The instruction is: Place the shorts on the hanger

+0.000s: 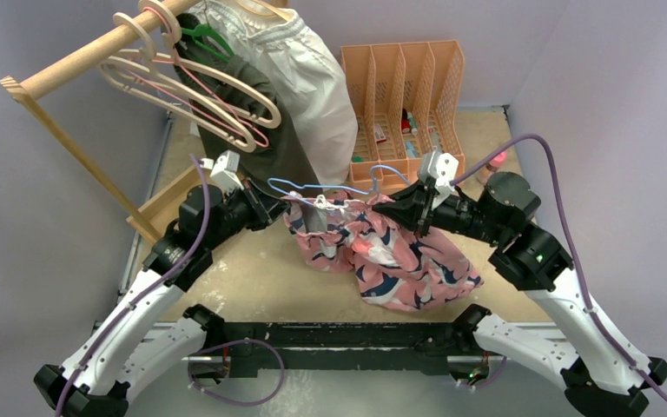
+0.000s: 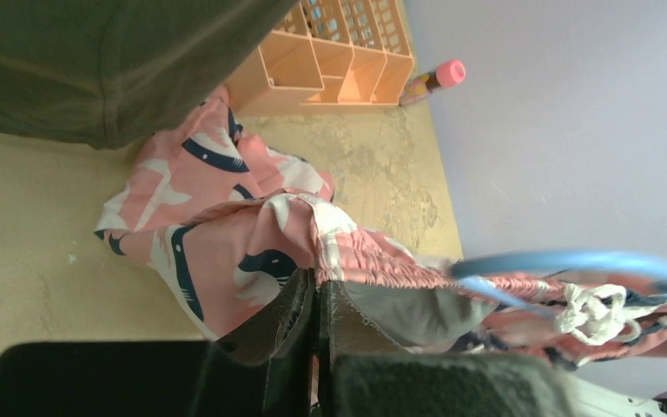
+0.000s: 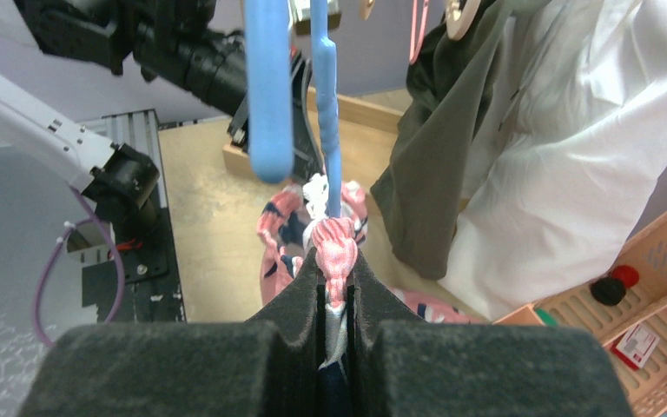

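Observation:
The pink shark-print shorts (image 1: 399,256) hang between my two grippers above the table, the legs drooping onto it. The light-blue wire hanger (image 1: 317,186) lies along the stretched waistband, its hook (image 1: 384,170) near my right gripper. My left gripper (image 1: 280,207) is shut on the waistband's left end, seen in the left wrist view (image 2: 320,280) with the hanger wire (image 2: 573,261) and the white drawstring knot (image 2: 591,313) beside it. My right gripper (image 1: 384,208) is shut on the bunched waistband (image 3: 336,256), with the blue hanger (image 3: 269,95) just above its fingertips.
A wooden rack (image 1: 78,61) at back left carries beige hangers (image 1: 191,95), a green hanger (image 1: 208,39), a dark olive garment (image 1: 269,130) and a white garment (image 1: 313,78). A peach slotted organizer (image 1: 404,95) stands at the back. A pink-capped bottle (image 1: 497,161) stands beside it.

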### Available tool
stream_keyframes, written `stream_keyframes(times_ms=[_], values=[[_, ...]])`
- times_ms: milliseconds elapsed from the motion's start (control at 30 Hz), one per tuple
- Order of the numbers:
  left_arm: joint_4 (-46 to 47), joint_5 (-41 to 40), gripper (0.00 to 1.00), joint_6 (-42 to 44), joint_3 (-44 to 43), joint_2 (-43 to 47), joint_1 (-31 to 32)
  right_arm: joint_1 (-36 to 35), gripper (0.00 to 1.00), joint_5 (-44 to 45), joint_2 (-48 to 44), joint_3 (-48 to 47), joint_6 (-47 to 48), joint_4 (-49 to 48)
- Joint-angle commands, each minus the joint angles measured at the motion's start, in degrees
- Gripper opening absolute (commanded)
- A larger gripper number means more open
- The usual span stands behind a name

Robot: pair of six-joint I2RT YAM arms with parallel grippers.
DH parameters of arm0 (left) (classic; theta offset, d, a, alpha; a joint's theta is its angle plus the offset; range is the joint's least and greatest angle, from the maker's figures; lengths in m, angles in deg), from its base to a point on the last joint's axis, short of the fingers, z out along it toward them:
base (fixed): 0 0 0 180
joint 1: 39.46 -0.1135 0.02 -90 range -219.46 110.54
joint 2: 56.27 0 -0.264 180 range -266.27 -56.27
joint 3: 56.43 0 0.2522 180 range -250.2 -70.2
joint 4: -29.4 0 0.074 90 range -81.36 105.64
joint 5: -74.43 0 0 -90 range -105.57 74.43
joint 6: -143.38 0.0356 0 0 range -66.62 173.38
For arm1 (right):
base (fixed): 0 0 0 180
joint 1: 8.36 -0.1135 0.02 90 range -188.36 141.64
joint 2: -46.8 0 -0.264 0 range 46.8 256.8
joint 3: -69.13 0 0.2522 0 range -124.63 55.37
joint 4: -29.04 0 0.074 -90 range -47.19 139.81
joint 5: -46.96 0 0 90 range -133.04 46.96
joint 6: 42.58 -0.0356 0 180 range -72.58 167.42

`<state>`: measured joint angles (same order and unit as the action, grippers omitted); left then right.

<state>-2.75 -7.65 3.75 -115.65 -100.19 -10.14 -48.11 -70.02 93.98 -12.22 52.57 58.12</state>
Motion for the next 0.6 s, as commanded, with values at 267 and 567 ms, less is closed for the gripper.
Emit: stream_keyframes(times_ms=[267, 567], values=[[-7.7, -7.9, 0.0, 2.2, -11.7, -1.2, -0.2, -0.1, 0.0, 4.0, -1.7, -8.8, 4.6, 17.7], [-13.0, -9.6, 0.0, 5.6, -18.7, -4.0, -0.2, -0.1, 0.0, 7.2, 0.6, -7.7, 6.4, 19.7]])
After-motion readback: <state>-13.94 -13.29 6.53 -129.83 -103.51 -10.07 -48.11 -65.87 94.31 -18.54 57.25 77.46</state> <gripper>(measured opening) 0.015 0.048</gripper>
